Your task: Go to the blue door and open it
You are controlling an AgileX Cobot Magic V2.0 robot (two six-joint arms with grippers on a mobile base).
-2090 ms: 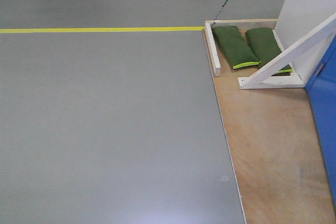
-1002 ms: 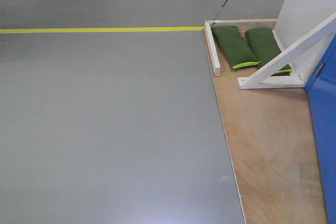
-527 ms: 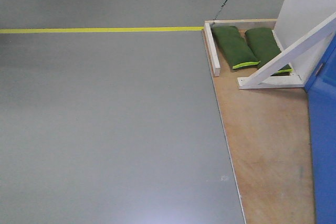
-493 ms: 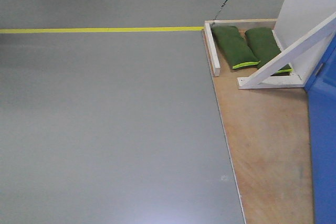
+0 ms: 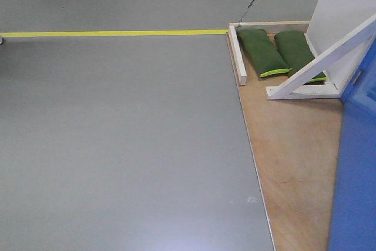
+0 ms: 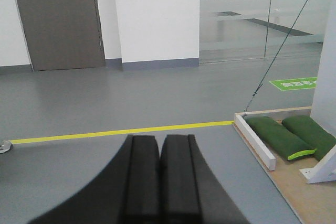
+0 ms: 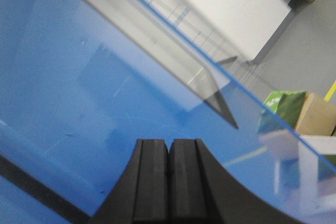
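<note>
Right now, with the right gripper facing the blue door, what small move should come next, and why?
Probably ease the right gripper forward to push the blue door wider. Its jaws are shut and the panel fills the wrist view, with no handle in sight. In the front view the door stands out over the plywood base. Contact is unclear.

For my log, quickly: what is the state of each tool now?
Left tool: closed, empty.
Right tool: closed, empty, facing the blue door.

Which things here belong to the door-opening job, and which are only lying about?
Job: blue door; right end effector, shut, facing it.
Lying about: green bags; white brace board; yellow floor line; grey door far behind.
</note>
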